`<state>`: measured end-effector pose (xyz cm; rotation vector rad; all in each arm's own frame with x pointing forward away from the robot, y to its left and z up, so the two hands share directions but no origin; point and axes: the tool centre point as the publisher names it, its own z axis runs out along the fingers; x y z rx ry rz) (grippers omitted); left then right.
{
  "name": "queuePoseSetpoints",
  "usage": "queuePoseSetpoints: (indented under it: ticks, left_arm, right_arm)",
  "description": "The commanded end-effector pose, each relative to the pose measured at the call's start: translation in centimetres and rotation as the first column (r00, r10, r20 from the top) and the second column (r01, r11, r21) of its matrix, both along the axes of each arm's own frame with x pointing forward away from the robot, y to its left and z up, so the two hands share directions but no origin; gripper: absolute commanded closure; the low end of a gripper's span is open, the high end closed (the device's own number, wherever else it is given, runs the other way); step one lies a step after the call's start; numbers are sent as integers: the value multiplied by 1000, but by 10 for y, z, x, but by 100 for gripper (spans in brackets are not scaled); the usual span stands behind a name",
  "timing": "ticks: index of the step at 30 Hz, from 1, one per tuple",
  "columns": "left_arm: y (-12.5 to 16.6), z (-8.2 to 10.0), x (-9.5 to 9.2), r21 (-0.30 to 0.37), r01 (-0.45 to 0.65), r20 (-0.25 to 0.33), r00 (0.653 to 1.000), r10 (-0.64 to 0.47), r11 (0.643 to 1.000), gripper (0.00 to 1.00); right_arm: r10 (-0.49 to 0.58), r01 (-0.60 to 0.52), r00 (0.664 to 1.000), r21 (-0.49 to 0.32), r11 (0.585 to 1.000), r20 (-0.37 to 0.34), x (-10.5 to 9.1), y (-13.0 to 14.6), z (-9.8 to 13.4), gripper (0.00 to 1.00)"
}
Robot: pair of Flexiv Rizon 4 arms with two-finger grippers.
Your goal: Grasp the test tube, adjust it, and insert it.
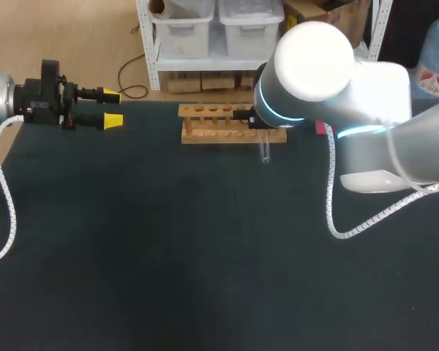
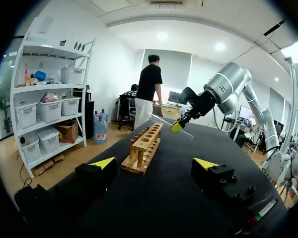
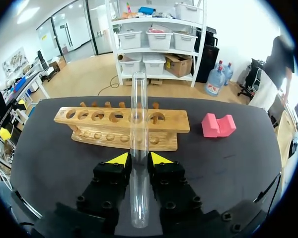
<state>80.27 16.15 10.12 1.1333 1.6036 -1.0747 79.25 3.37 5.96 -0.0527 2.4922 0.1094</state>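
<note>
A clear test tube lies between the yellow tips of my right gripper, which is shut on it, its open end pointing toward the wooden rack. In the head view my right arm hides that gripper. Only the tube's lower end shows, just in front of the rack. The left wrist view shows the tube held slantwise above the rack. My left gripper stands open at the table's far left with nothing in it.
A pink block sits on the dark table to the right of the rack. A white coiled cable hangs from my right arm. Another one trails from the left arm.
</note>
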Motion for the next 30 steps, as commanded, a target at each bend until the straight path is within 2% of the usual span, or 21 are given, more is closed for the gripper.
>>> queuePoseSetpoints:
  ticks: [1,20,30]
  left_arm:
    - [0,-1,0,-2,0,4,1000,0,1000,0]
    - [0,-1,0,-2,0,4,1000,0,1000,0]
    - [0,-1,0,-2,0,4,1000,0,1000,0]
  right_arm:
    - [3,-2,1000,2,1000,-7,3,0,-2,100]
    - [8,-7,998,14,1000,-62,16,3,-18,100]
    - [18,-16,996,25,1000,-87,14,3,-23,100]
